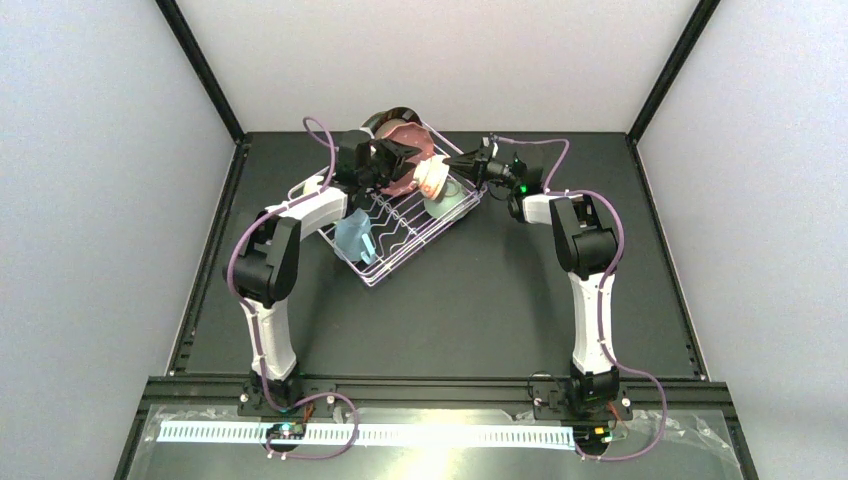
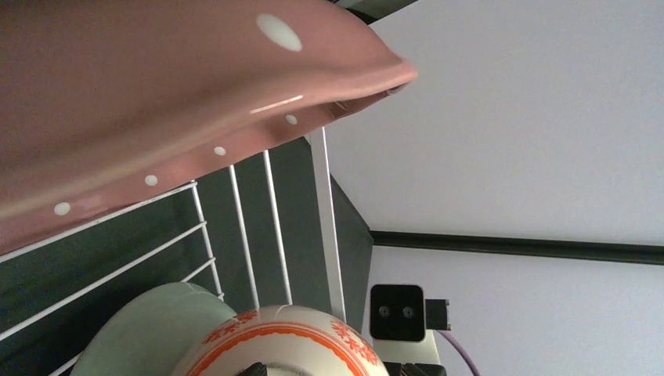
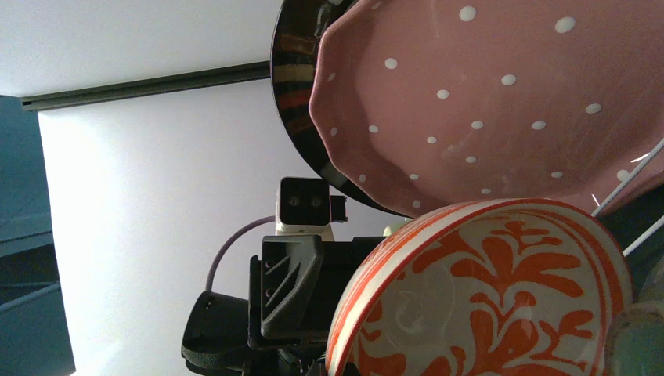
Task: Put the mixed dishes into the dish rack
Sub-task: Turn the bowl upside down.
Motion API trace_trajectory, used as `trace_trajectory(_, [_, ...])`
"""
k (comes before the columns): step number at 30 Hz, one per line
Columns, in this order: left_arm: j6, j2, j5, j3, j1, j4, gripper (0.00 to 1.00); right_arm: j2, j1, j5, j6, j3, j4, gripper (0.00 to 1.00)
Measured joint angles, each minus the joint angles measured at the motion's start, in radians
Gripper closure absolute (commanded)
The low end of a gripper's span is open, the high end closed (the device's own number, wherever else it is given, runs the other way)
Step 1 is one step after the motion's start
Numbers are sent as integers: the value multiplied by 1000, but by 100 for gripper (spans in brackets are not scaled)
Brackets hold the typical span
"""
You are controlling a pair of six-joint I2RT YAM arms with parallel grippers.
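Loading looks nearly finished: every dish in view is inside the dish rack [image 1: 393, 262]. The dark-rimmed plate [image 3: 294, 102] and pink speckled plate [image 3: 485, 102] stand at its far end, and the light blue mug [image 1: 352, 238] is at its near-left end. The orange-patterned bowl [image 3: 501, 298] leans by its right rim beside a pale green dish [image 1: 452, 203] and probably needs settling. The left gripper [image 1: 395, 155] is spread wide by the pink plate, holding nothing. The right gripper [image 1: 450, 165] is closed, its tip at the bowl.

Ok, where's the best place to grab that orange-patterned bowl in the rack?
Probably its top rim, from above: the orange-patterned bowl stands on edge in the dish rack, its open face towards the right arm, the pink plate close behind it.
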Motion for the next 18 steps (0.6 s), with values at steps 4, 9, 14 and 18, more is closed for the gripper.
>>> trace_trajectory(4, [8, -6, 3, 2, 0, -26, 4, -4, 0, 1, -19, 3, -27, 100])
trace_trajectory(9, [13, -8, 16, 16, 0, -50, 4, -11, 0, 3, -42, 5, -58, 100])
trace_trajectory(14, [18, -8, 37, 48, 0, -67, 4, -13, 0, 6, -60, 16, -92, 99])
trace_trajectory(18, [27, -8, 63, 81, 0, -80, 5, -13, 0, 6, -75, 27, -129, 96])
